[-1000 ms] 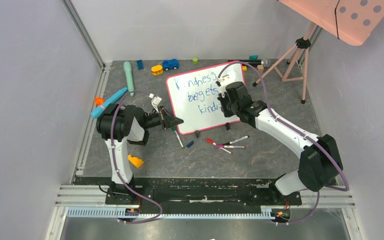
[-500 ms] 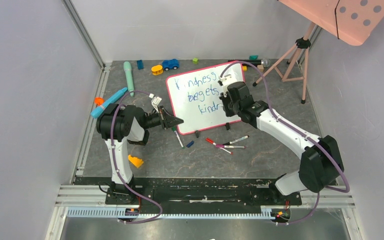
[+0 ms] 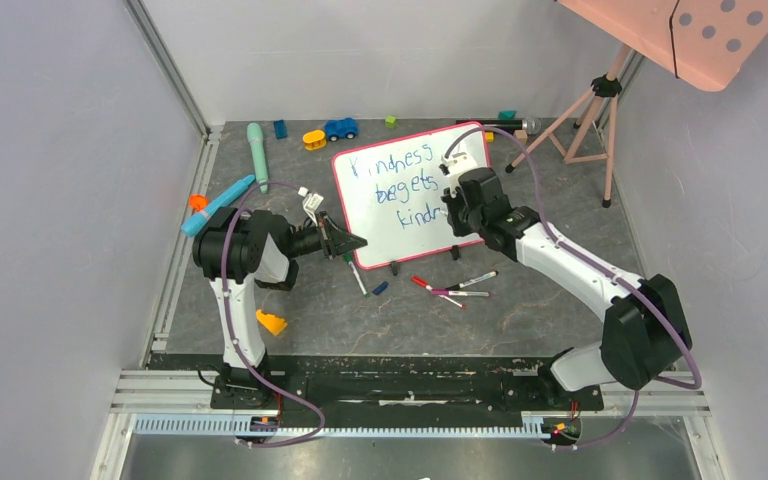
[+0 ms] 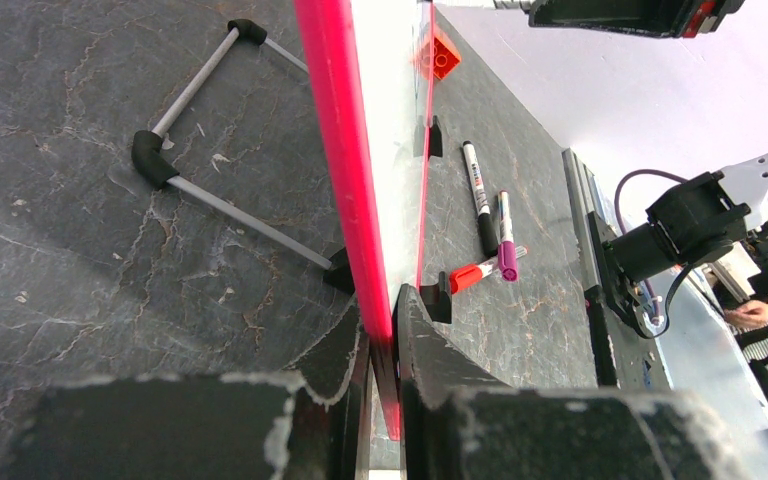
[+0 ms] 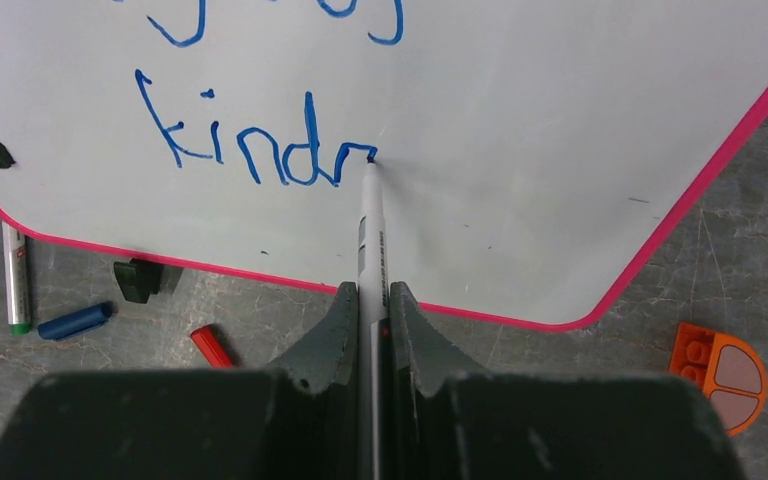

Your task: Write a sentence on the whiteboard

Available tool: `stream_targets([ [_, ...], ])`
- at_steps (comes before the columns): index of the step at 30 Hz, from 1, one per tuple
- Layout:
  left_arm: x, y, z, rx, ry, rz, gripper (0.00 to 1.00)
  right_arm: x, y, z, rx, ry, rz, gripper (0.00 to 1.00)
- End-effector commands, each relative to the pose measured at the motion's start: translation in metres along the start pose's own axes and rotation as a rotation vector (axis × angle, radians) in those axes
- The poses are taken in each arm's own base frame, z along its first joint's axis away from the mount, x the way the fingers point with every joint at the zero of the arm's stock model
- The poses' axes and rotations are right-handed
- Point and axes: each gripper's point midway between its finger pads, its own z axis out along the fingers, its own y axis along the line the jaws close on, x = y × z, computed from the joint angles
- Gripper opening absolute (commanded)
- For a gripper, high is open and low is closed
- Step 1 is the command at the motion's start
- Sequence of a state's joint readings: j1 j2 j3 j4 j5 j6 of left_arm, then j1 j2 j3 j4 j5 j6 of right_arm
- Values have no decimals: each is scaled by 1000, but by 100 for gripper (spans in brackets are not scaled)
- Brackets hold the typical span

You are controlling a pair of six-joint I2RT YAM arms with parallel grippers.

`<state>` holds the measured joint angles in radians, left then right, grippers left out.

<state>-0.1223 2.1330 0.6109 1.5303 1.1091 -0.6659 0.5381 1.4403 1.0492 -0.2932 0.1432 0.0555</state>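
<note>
Grey stone-patterned desk (image 3: 520, 320), pale walls all round, and the whiteboard (image 3: 380, 228) stands tilted near the middle. The sentence (image 3: 405, 188) runs in blue over three lines, and the third reads "kindn" so far.

On the right gripper (image 5: 371, 296) the jaws are clamped on a marker (image 5: 371, 225), whose tip touches the board at the last stroke. On the left gripper (image 4: 380, 340) the jaws pinch the pink frame near the lower-left corner.

I judge the board light, stiff and slick, likely to skid or tip under pen pressure, so the frame is the place to hold it. Bare white remains right of the tip before the frame. Loose markers (image 3: 455, 288) lie on the desk just in front of the board.
</note>
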Motion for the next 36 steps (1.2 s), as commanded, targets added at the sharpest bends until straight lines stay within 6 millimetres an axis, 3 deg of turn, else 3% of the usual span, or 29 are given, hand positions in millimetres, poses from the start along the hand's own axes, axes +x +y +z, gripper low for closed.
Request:
stream_targets([
  [1, -2, 35, -6, -119, -62, 124, 5, 26, -6, 5, 16, 50, 16, 0],
  [7, -2, 35, -6, -119, -62, 124, 5, 32, -9, 3, 26, 52, 13, 0],
  [17, -2, 35, -6, -119, -61, 123, 5, -17, 1, -24, -44, -63, 39, 0],
  [21, -1, 35, -6, -118, -60, 123, 5, -21, -2, -30, -29, -71, 32, 0],
  [36, -2, 35, -6, -118, -61, 121, 5, -24, -8, -16, -1, -59, 17, 0],
])
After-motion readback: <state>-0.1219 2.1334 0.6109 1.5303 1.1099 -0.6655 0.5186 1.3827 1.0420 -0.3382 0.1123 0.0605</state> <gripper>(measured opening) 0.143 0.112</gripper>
